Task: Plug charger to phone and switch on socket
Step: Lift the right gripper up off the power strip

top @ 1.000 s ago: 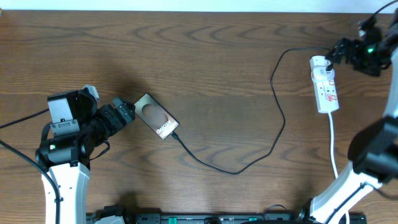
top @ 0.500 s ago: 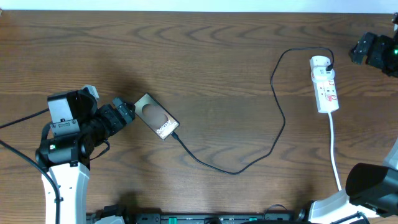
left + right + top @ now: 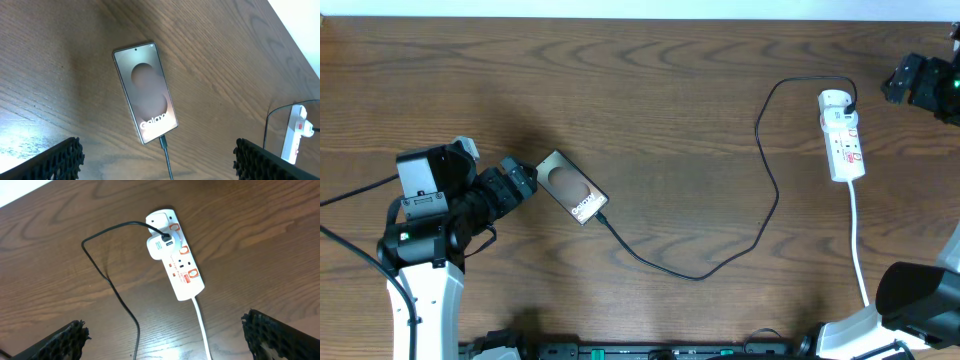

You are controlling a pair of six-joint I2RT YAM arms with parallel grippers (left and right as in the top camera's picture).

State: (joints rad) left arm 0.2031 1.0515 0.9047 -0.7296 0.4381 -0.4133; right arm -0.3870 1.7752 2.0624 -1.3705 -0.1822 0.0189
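Note:
The bronze-brown phone [image 3: 572, 187] lies flat on the wooden table, with the black charger cable [image 3: 720, 265] plugged into its lower end; the left wrist view shows the phone [image 3: 146, 90] and the connector seated in it [image 3: 163, 142]. The cable runs right and up to the white adapter on the socket strip [image 3: 842, 135], which also shows in the right wrist view [image 3: 176, 262]. My left gripper [image 3: 520, 182] is open and empty just left of the phone. My right gripper [image 3: 898, 80] is open and empty, raised to the right of the strip.
The strip's thick white cord [image 3: 857, 240] runs down toward the front right edge of the table. A pale wall strip borders the table's far edge [image 3: 620, 8].
The right arm has pulled away from the socket strip toward the far right edge and then held still. The left arm, phone and cable have not moved.

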